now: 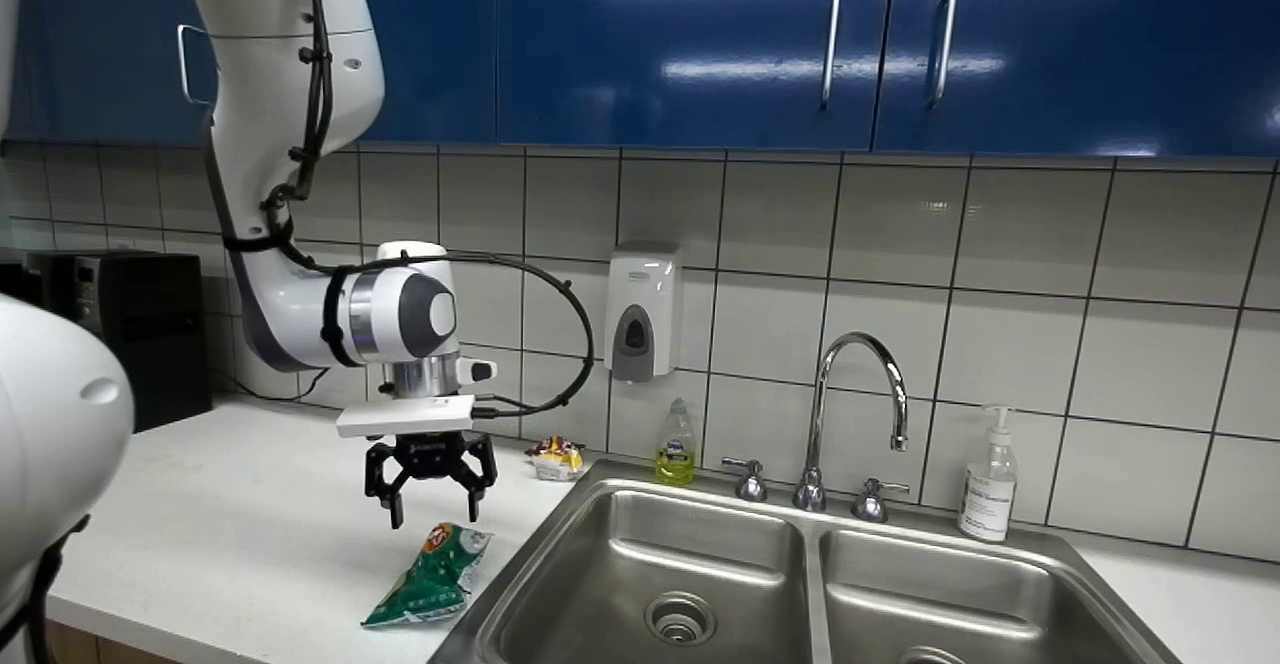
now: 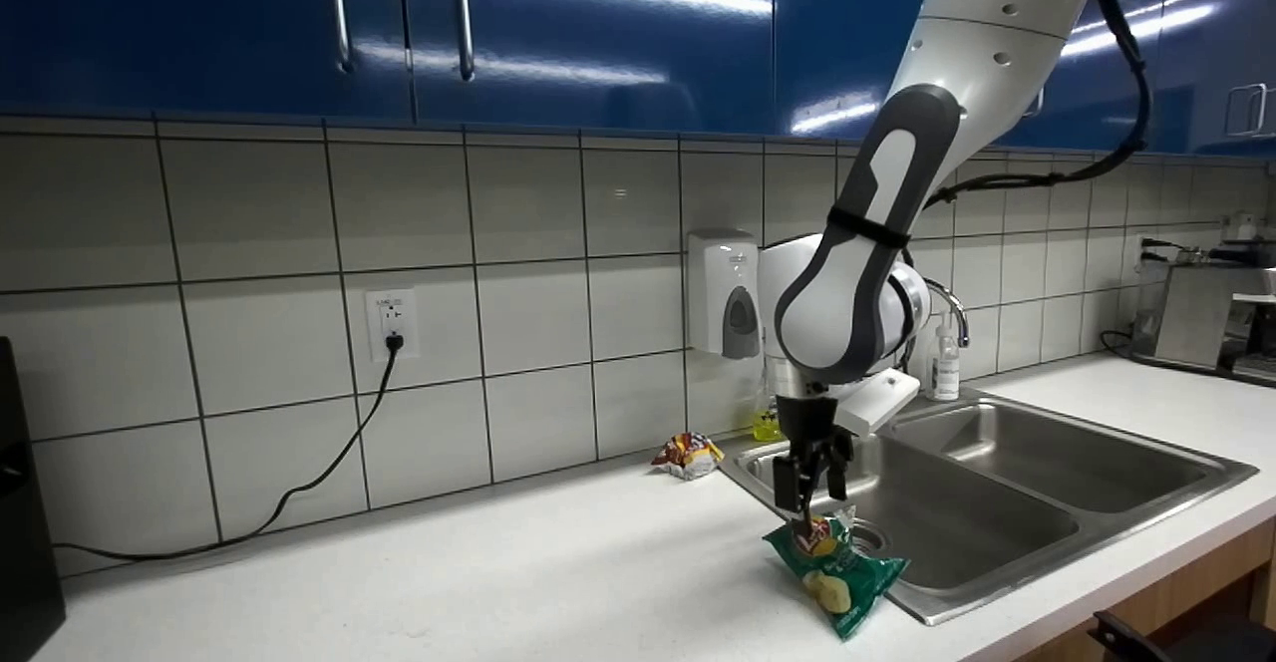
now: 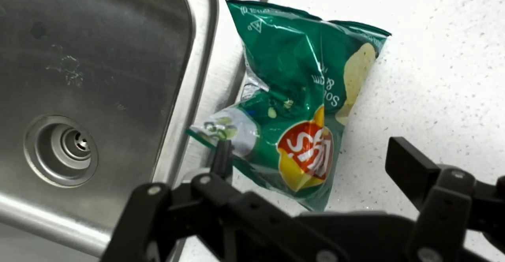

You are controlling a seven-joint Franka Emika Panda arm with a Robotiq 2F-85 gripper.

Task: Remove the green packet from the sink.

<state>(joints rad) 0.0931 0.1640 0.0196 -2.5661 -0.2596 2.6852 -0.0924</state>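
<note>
The green packet is a crumpled chip bag with a red and yellow logo. It lies on the white counter beside the sink, in both exterior views (image 1: 425, 584) (image 2: 847, 582). In the wrist view the packet (image 3: 292, 68) has one corner over the metal rim of the sink (image 3: 203, 57). The sink (image 1: 815, 594) has two basins, with no packet visible in them. My gripper (image 1: 435, 512) is open and empty, pointing down above the packet. In the wrist view the gripper (image 3: 311, 147) has its fingers spread on either side of the logo end of the packet.
A crumpled yellow and red wrapper (image 1: 556, 457) lies at the back by the wall. A dish soap bottle (image 1: 676, 449), a chrome faucet (image 1: 815, 424) and a pump bottle (image 1: 988, 489) stand behind the sink. A soap dispenser (image 1: 642, 309) hangs on the tiles.
</note>
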